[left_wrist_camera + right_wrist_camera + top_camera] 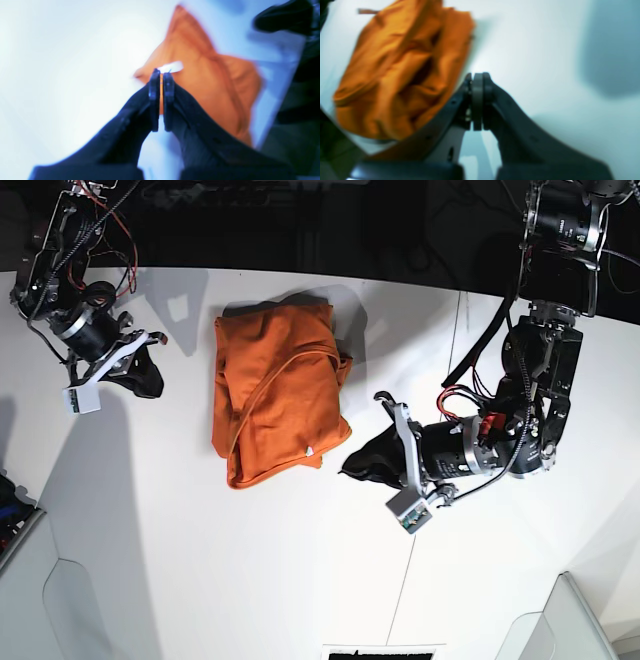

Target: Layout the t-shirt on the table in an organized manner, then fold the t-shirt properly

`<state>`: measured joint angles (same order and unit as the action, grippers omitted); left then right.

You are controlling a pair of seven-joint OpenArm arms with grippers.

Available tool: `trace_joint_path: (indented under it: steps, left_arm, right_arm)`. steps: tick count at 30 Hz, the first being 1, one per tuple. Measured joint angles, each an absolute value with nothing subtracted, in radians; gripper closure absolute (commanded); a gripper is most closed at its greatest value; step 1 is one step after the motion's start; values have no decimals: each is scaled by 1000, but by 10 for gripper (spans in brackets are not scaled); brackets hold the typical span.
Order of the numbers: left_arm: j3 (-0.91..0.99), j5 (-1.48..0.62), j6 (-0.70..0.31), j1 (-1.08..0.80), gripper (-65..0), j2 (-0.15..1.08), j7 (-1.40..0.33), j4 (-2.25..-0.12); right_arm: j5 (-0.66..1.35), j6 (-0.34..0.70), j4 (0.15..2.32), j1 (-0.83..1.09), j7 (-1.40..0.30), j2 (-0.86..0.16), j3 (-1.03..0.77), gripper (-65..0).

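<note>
Lying bunched on the tabletop (200, 560): the t-shirt (275, 395). Sitting pressed together and gripping nothing: left end effector (161, 75), right end effector (477, 77).

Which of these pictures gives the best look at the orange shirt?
The base view: the whole t-shirt lies sharp, bunched on the table. The left wrist view shows it blurred behind the tool; the right wrist view shows a blurred, cropped heap.

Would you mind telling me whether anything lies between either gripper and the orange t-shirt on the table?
Nothing visible does. The t-shirt lies bunched on the table; only bare tabletop separates it from the left gripper, close by its lower corner, and from the right gripper, farther off to its other side.
</note>
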<state>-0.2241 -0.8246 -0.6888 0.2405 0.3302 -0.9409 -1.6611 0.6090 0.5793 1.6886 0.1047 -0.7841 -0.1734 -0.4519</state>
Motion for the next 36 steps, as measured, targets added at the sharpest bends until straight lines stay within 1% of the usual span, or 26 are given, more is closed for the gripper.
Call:
trace_joint_path:
  steps: [3,5,8,12,16,20,24,26,29,32,36]
  left_arm:
    - [-302,-799,-690,229,-30,266,-936,-1661]
    - [-368,-694,-695,215,-30,214,-895,-1654]
    - [-413,-540,-702,194,-30,157,-772,-1569]
    - [-410,-506,-690,194,-30,169,-731,-1391]
    - [-406,-548,-690,194,-30,166,-726,-1355]
    - [-397,-619,-689,191,-30,166,-786,-1448]
    - [-341,-715,-690,197,-30,169,-902,-1582]
    - [-313,-790,-690,196,-30,194,-913,-1613]
    - [-249,-818,-690,174,-30,229,-945,-1683]
    - [-172,-841,-690,125,-30,273,-942,-1769]
    - [-50,-839,-692,-7,-30,317,-943,-1830]
  right_arm:
    - [586,577,1689,103,-776,-209,-462,0]
    - [553,575,1688,102,-772,-229,-462,0]
    - [523,569,1688,102,-772,-248,-469,0]
    - [523,561,1687,105,-771,-258,-481,0]
    - [527,559,1687,106,-745,-257,-490,0]
    - [535,558,1687,106,-744,-258,-493,0]
    - [596,557,1687,105,-758,-254,-511,0]
    - [620,557,1688,105,-775,-255,-538,0]
    - [639,558,1688,109,-815,-255,-599,0]
    - [707,560,1689,135,-830,-254,-684,0]
    - [746,562,1690,194,-855,-281,-760,0]
